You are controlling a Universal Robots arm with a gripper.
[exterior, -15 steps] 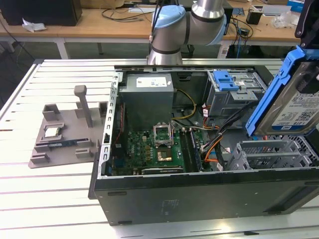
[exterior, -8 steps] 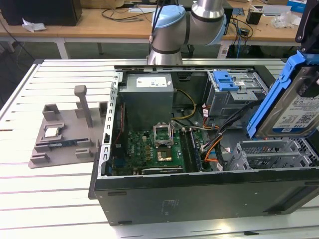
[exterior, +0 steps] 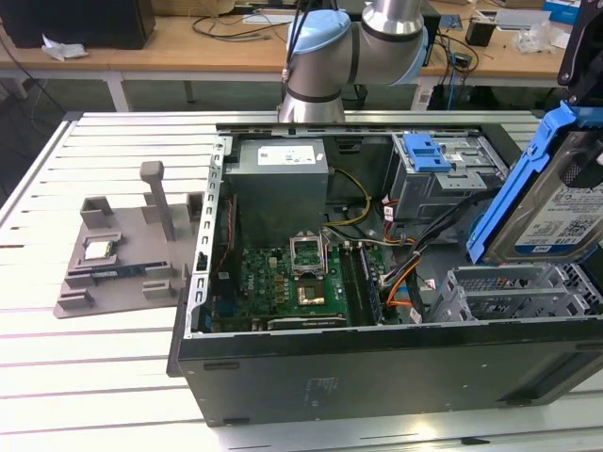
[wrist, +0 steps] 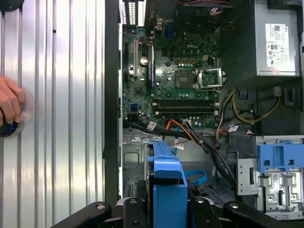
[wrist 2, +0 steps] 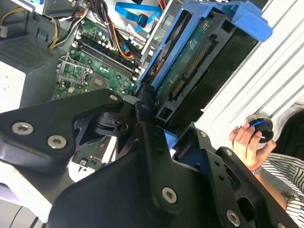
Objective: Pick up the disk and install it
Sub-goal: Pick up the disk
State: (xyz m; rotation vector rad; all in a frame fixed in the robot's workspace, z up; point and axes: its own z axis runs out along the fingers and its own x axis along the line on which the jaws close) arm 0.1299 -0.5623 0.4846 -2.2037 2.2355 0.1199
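Blue-framed hard drive [exterior: 565, 212], tilted, is clamped in your gripper [wrist 2: 171, 130]; the open computer case [exterior: 377, 367] lies below it.

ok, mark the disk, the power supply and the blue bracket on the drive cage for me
disk [exterior: 568, 215], exterior view, on its blue-and-white label.
power supply [exterior: 280, 202], exterior view, on its plain grey face below the white label.
blue bracket [exterior: 426, 153], exterior view, on its top face.

I see a pale slatted metal bench [exterior: 94, 377] with bright glare on its slats. Wooden desk [exterior: 188, 47] behind at 12 o'clock, cables [exterior: 231, 24] on it, black box [exterior: 80, 21] at 11. Dark floor [exterior: 57, 94] under the desk.
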